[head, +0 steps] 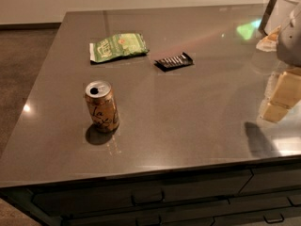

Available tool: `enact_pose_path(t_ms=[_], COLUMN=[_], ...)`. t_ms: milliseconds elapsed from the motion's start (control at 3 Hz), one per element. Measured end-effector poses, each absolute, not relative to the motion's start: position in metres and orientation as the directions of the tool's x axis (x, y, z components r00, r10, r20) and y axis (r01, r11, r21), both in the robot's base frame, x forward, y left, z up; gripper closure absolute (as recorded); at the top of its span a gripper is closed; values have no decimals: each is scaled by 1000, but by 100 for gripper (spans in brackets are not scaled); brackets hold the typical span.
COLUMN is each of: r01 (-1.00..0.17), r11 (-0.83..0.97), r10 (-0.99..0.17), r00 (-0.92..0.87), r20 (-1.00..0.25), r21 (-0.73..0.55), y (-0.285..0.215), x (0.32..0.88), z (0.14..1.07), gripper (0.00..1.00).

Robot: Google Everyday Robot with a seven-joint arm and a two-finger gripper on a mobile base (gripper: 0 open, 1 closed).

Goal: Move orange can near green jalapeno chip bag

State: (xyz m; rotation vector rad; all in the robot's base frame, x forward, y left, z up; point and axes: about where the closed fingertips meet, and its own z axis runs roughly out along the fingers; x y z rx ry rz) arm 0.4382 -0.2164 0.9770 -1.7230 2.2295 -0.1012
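Note:
The orange can [101,106] stands upright on the dark grey countertop [188,126], front left, its silver top with the pull-tab hole showing. The green jalapeno chip bag [117,47] lies flat farther back, behind the can and slightly to its right, with a clear gap of counter between them. My gripper [281,99] hangs over the right edge of the counter, tan and partly cut off by the frame. It is far to the right of the can and holds nothing that I can see.
A small black ribbed packet [174,61] lies right of the bag. White and tan parts of my arm hang at the back right corner. Drawers [150,197] run below the counter's front edge. Carpet floor [23,69] lies to the left.

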Motion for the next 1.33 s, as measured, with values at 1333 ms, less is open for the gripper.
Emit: enact_pose_path(t_ms=[1333], r01=[-941], r11=[244], r10=[-911], r00=[-139], r20=[-388], r21=[-235], y=[-151], x=[488], z=[979], gripper=[0])
